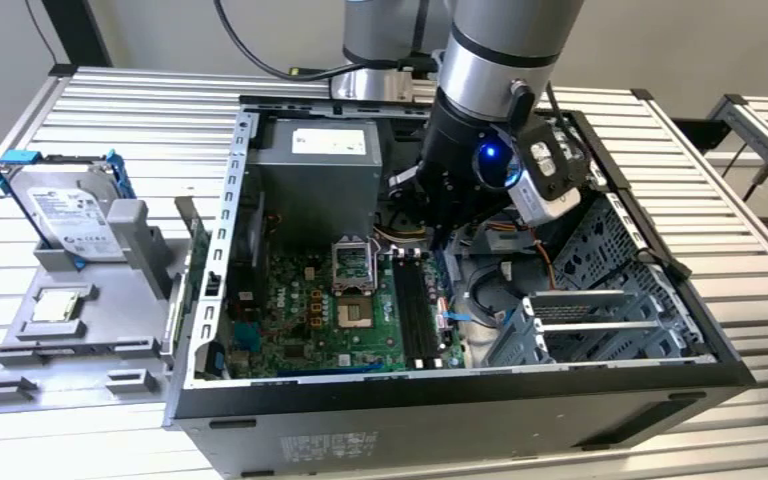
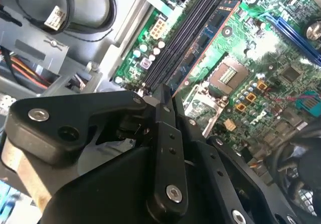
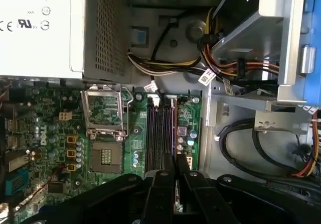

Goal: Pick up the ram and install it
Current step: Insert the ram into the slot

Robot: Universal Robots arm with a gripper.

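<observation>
My gripper [image 1: 440, 235] hangs inside the open computer case, right over the black memory slots [image 1: 418, 305] of the green motherboard [image 1: 317, 310]. In the second wrist view its fingers [image 2: 164, 96] are shut on the ram [image 2: 200, 48], a thin dark blue-green board with a reddish edge. The ram runs along the slots [image 2: 185, 33], over their edge away from the processor socket; whether it sits in a slot I cannot tell. In the first wrist view the gripper [image 3: 172, 176] stands over the slots [image 3: 155, 128], with the ram seen edge-on.
The grey power supply [image 1: 317, 165] fills the case's far end, with a bundle of cables [image 3: 200, 68] beside it. The open processor socket [image 3: 108, 133] lies beside the slots. A metal drive cage [image 1: 611, 260] is at the exterior view's right. A hard drive [image 1: 71, 210] stands outside, at the left.
</observation>
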